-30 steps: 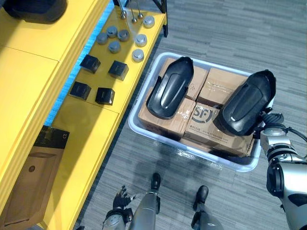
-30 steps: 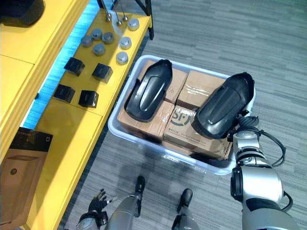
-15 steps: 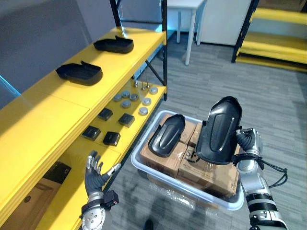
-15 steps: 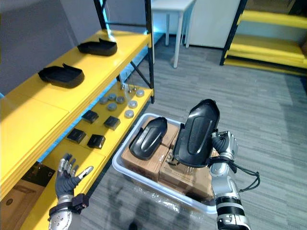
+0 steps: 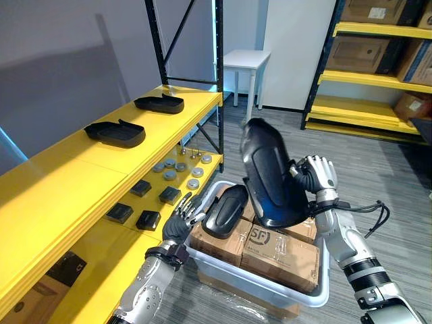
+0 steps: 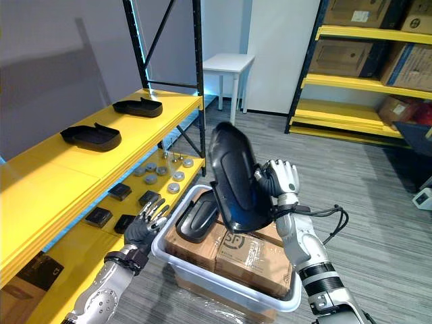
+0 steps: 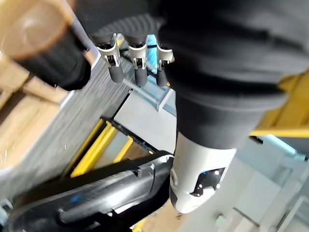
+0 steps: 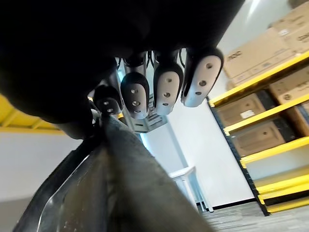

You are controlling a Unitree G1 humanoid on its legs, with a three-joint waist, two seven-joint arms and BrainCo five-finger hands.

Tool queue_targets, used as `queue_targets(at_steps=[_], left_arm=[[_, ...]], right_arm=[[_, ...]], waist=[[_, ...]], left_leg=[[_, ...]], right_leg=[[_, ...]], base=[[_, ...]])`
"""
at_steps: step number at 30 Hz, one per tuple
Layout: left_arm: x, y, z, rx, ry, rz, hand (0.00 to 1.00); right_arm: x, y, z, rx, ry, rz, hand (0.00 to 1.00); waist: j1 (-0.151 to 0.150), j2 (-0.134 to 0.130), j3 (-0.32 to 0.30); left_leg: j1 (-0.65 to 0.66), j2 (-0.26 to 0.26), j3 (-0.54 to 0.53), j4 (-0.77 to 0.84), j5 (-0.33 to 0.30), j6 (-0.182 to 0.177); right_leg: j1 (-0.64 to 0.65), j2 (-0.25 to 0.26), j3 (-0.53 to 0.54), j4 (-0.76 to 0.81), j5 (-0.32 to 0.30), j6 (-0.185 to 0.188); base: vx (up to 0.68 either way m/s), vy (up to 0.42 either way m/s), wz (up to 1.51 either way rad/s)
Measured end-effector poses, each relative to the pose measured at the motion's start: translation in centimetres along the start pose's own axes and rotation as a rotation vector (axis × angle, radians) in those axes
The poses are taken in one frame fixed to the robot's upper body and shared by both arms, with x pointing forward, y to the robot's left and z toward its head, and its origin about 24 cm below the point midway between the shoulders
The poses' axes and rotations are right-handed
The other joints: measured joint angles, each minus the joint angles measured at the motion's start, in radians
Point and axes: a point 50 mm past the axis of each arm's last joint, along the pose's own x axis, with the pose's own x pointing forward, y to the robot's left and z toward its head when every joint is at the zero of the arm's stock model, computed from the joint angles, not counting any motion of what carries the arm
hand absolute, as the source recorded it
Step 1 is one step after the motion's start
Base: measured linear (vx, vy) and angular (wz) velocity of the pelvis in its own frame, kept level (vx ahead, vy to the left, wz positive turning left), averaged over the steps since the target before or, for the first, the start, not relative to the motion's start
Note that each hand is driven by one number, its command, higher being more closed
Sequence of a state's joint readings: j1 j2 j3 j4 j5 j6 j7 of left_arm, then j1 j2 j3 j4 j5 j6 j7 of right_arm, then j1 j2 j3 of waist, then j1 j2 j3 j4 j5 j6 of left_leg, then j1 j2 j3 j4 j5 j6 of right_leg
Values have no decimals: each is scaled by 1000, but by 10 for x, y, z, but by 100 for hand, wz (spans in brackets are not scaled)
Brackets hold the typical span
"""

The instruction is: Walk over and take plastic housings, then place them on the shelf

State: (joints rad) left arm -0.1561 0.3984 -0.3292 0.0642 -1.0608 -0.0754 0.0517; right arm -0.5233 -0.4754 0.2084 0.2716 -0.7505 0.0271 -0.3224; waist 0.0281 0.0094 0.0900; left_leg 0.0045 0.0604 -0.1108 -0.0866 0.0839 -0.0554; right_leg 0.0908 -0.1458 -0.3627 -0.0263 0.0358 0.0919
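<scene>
Right robot hand (image 5: 317,177): fingers are curled over the edge of a black plastic housing (image 5: 268,175). The clamp is confirmed in the right wrist view, where the fingertips (image 8: 166,89) are wrapped round its rim. The housing is held upright and raised clear above a white tub (image 5: 270,291). Much of the palm is hidden behind the housing.

A second housing (image 5: 226,208) is seen lying on the cardboard boxes (image 5: 280,246) packed in the tub, at the end nearest the shelving.

Left robot hand (image 5: 181,217): fingers are straight and spread, with nothing held. It is placed at the tub's rim, just beside the second housing. Contact with rim or housing cannot be settled from the head views. In the left wrist view the straight fingers (image 7: 137,67) are seen, and a dark shape past them is possibly a housing.

Upper yellow shelf (image 5: 61,182): two further housings (image 5: 115,133) are resting on it, well apart from each other.

Lower shelf (image 5: 135,253): grey discs (image 5: 179,174) and small black blocks (image 5: 135,210) are laid out. Their detail is too small to make out, and the near end of the shelf is cut off by the frame.
</scene>
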Motion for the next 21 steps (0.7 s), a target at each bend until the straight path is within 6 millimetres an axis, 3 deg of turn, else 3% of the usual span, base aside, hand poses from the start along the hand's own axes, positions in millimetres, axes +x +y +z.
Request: queue_targets(at_steps=[6, 10, 21], left_arm=[[13, -15, -10, -51, 62, -55, 0], [19, -25, -27, -74, 123, -66, 0], [36, -14, -41, 16, 158, 136, 0]], right_arm=[[-4, 6, 35, 14, -151, 15, 100], [-12, 23, 64, 68, -247, 62, 100], [-31, 45, 109, 164, -369, 97, 100]], waist=[[-10, -1, -5], [-11, 0, -27], [-10, 0, -31]], left_leg=[[-1, 16, 10, 0, 6, -10], [-1, 29, 24, 0, 10, -16], [-4, 54, 24, 0, 11, -31]], right_leg=[[-1, 19, 13, -20, 13, -15], [0, 33, 23, -32, 20, -23], [5, 62, 25, -56, 36, -42]], base=[[-19, -24, -7], [-6, -29, -9], [0, 0, 0]])
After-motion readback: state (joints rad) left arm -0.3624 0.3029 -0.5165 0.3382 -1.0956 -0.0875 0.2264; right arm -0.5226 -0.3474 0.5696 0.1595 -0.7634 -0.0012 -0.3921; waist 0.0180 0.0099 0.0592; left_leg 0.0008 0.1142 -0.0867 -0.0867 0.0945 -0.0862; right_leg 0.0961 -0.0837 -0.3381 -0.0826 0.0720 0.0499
